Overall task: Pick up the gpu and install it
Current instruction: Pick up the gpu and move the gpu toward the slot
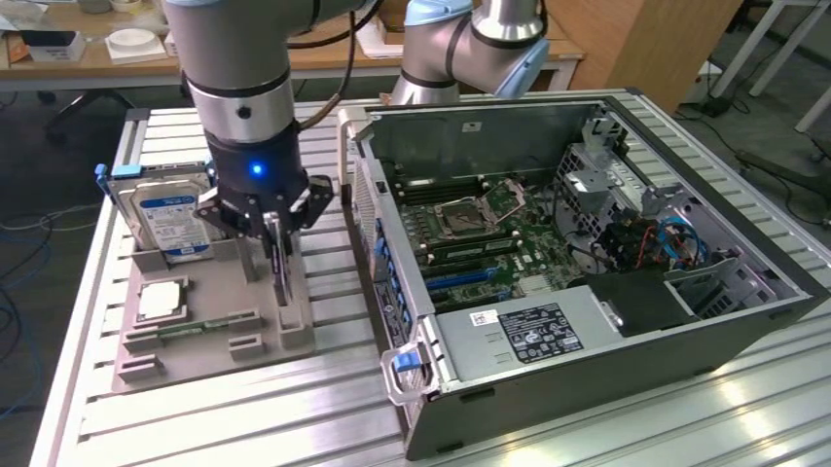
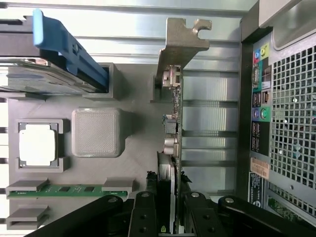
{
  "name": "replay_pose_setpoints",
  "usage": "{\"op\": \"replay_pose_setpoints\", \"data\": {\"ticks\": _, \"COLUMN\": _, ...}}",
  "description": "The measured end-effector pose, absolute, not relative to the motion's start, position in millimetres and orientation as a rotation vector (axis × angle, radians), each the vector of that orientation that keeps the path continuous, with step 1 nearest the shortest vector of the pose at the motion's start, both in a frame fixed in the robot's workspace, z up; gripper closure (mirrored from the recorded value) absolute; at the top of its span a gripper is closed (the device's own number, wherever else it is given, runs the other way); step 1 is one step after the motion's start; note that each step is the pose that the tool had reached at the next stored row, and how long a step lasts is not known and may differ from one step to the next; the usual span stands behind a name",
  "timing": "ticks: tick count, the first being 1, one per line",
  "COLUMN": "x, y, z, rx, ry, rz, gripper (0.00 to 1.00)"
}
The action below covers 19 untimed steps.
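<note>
Your gpu point(image 2: 176, 118) is held long edge down just above a slot of the grey holder point(image 2: 133, 148), on the side of the holder nearest the computer case point(image 1: 585, 321). It has just left the holder. From above it reads as a thin green board seen edge-on. Small connectors and components stick out from one face, and a heatsink point(image 2: 166, 170) sits at the gripped end. At the far end, the silver bracket point(image 2: 180, 37) has a hooked tab.

The end effector point(image 2: 167, 192) is clamped on the gpu. One finger is pressed to each face at the heatsink end, and the card is pinched upright between them. So you are at the lift stage of the pick, and I judge the task to be early, with nothing yet installed.

The rest of the lift calls for a straight pull clear of the slot. Any tilt could knock the board against the holder walls. The hold is also well off the card's middle, so watch for the bracket end sagging.

The holder still carries a RAM stick point(image 2: 69, 189), a processor point(image 2: 38, 143) and a hard drive point(image 1: 169, 216). It sits on the slatted worktop point(image 1: 234, 418), at the exterior view's left of the open case.
</note>
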<state>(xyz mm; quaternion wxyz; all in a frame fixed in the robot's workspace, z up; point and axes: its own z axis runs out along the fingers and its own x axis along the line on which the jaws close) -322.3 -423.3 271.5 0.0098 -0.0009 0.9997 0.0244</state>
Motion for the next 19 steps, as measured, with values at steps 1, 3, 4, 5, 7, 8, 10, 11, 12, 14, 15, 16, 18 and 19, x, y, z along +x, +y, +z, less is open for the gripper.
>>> {"op": "replay_pose_setpoints", "data": {"ticks": 1, "x": -322, "y": -423, "z": 274, "rx": -0.003, "ry": 3.121, "rz": 0.076, "gripper": 0.73}}
{"op": "replay_pose_setpoints", "data": {"ticks": 3, "x": -322, "y": -423, "z": 277, "rx": -0.003, "ry": 3.121, "rz": 0.076, "gripper": 0.73}}
{"op": "replay_pose_setpoints", "data": {"ticks": 4, "x": -322, "y": -423, "z": 279, "rx": -0.003, "ry": 3.121, "rz": 0.076, "gripper": 0.73}}
{"op": "replay_pose_setpoints", "data": {"ticks": 5, "x": -322, "y": -423, "z": 280, "rx": -0.003, "ry": 3.121, "rz": 0.075, "gripper": 0.73}}
{"op": "replay_pose_setpoints", "data": {"ticks": 7, "x": -322, "y": -423, "z": 283, "rx": -0.003, "ry": 3.121, "rz": 0.064, "gripper": 0.73}}
{"op": "replay_pose_setpoints", "data": {"ticks": 8, "x": -322, "y": -423, "z": 284, "rx": -0.003, "ry": 3.121, "rz": 0.059, "gripper": 0.73}}
{"op": "replay_pose_setpoints", "data": {"ticks": 10, "x": -322, "y": -423, "z": 289, "rx": -0.003, "ry": 3.122, "rz": 0.055, "gripper": 0.73}}
{"op": "replay_pose_setpoints", "data": {"ticks": 11, "x": -322, "y": -423, "z": 294, "rx": -0.003, "ry": 3.122, "rz": 0.055, "gripper": 0.73}}
{"op": "replay_pose_setpoints", "data": {"ticks": 12, "x": -322, "y": -423, "z": 296, "rx": -0.003, "ry": 3.122, "rz": 0.055, "gripper": 0.73}}
{"op": "replay_pose_setpoints", "data": {"ticks": 14, "x": -322, "y": -423, "z": 302, "rx": -0.003, "ry": 3.122, "rz": 0.055, "gripper": 0.73}}
{"op": "replay_pose_setpoints", "data": {"ticks": 15, "x": -322, "y": -423, "z": 304, "rx": -0.003, "ry": 3.122, "rz": 0.055, "gripper": 0.73}}
{"op": "replay_pose_setpoints", "data": {"ticks": 16, "x": -322, "y": -423, "z": 307, "rx": -0.003, "ry": 3.122, "rz": 0.055, "gripper": 0.73}}
{"op": "replay_pose_setpoints", "data": {"ticks": 18, "x": -322, "y": -423, "z": 312, "rx": -0.003, "ry": 3.122, "rz": 0.055, "gripper": 0.73}}
{"op": "replay_pose_setpoints", "data": {"ticks": 19, "x": -322, "y": -423, "z": 315, "rx": -0.003, "ry": 3.122, "rz": 0.055, "gripper": 0.73}}
